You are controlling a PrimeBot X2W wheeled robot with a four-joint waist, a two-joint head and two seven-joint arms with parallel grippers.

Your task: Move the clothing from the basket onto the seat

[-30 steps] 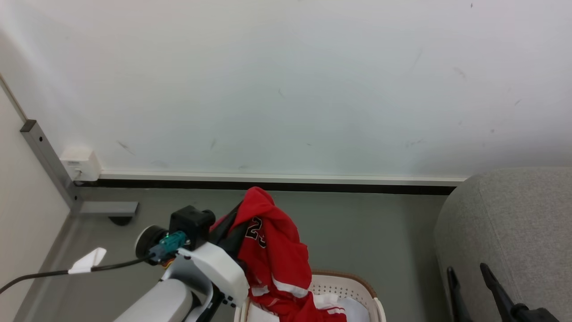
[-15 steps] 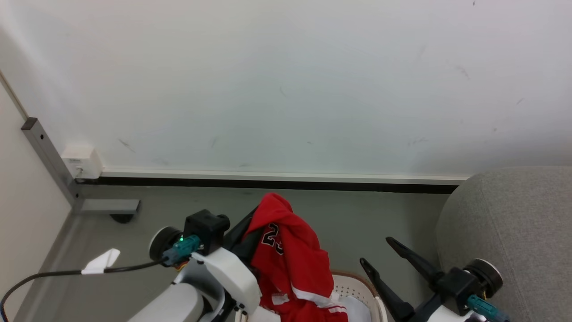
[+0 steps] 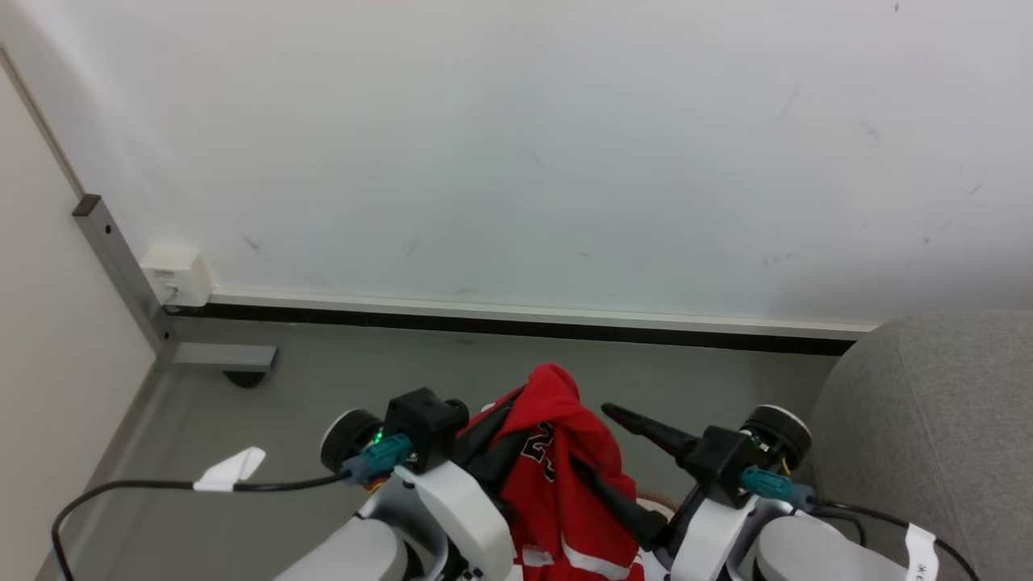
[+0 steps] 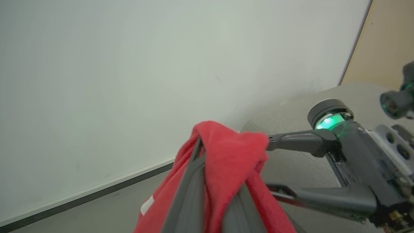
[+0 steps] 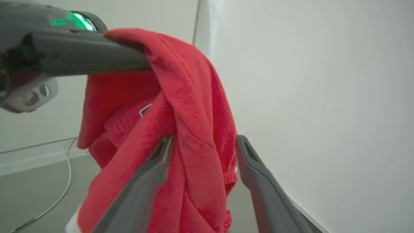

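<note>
The clothing, a red jersey (image 3: 565, 484) with a number print, hangs from my left gripper (image 3: 516, 415), which is shut on its top fold. In the left wrist view the red fabric (image 4: 226, 155) is bunched between my left gripper's (image 4: 220, 152) dark fingers. My right gripper (image 3: 593, 436) is open, with one finger on each side of the hanging jersey (image 5: 194, 113). The right wrist view shows the cloth between the right gripper's (image 5: 203, 142) spread fingers. A sliver of the basket's brown rim (image 3: 658, 503) shows below. The seat, a grey sofa (image 3: 928, 420), is at the right.
A white wall with a dark baseboard runs across ahead. A grey metal post (image 3: 113, 266) and a white wall box (image 3: 173, 274) stand at the left corner. A black cable with a white tag (image 3: 234, 468) trails over the grey floor (image 3: 363, 371).
My right gripper has risen from the lower right and swung left until its open fingers straddle the hanging jersey. The left gripper keeps its hold. The camera has shifted a little.
</note>
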